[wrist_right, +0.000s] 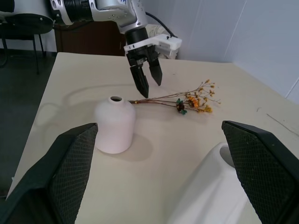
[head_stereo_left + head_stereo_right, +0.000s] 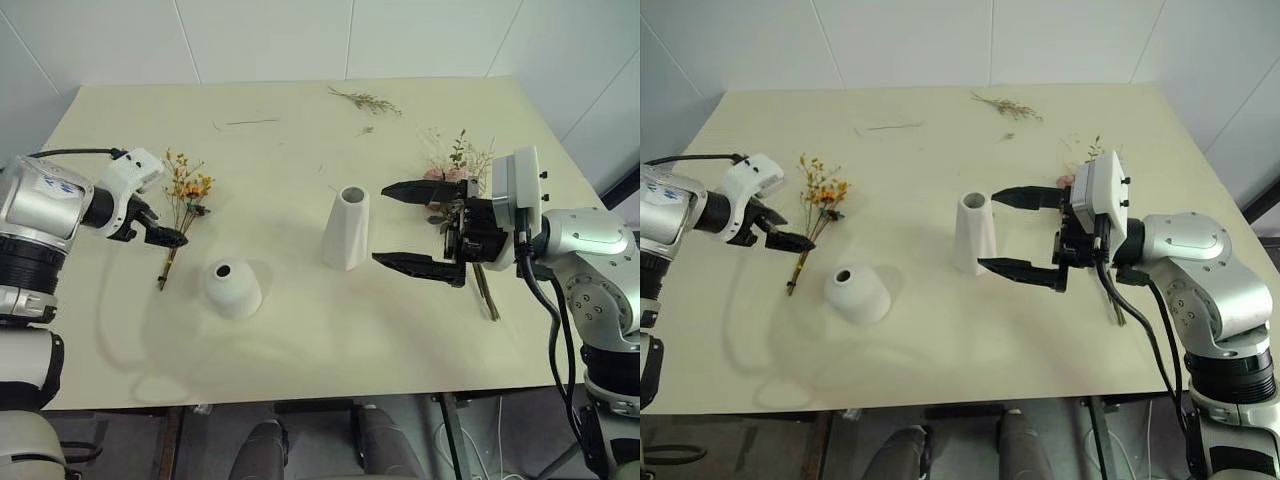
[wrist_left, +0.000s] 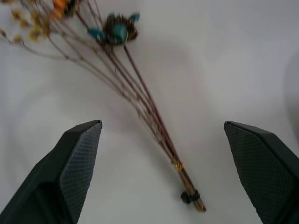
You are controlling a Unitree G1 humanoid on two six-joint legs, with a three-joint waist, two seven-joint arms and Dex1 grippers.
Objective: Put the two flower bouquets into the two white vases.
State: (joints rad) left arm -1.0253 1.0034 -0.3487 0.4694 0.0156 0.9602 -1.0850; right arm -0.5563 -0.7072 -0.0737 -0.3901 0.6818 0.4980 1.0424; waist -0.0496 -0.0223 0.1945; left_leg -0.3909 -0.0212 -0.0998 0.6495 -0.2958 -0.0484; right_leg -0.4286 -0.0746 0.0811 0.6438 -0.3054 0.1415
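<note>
The left gripper hangs with its two black fingers spread wide and empty, tilted down over the tied stem end of the yellow-orange wildflower bouquet, which lies flat on the table near the robot's left. The right gripper is also wide open and empty, pointing sideways toward the tall tapered white vase, its fingers reaching close beside the vase. The pink rose bouquet lies behind that gripper, partly hidden by it. The short dome vase stands near the front, just beside the wildflower stems.

Risks, as a judgement: the wildflower stems are thin and lie flush on the table, so closing fingers may slip over them, catch only a few, or snap them. The right gripper sits so near the tall vase that a careless swing could tip it. The dome vase's small hole leaves little room for a splayed bundle.

The table is a pale cream, matte sheet. A loose dried twig lies near its far edge. Plain white panelled walls stand behind.
</note>
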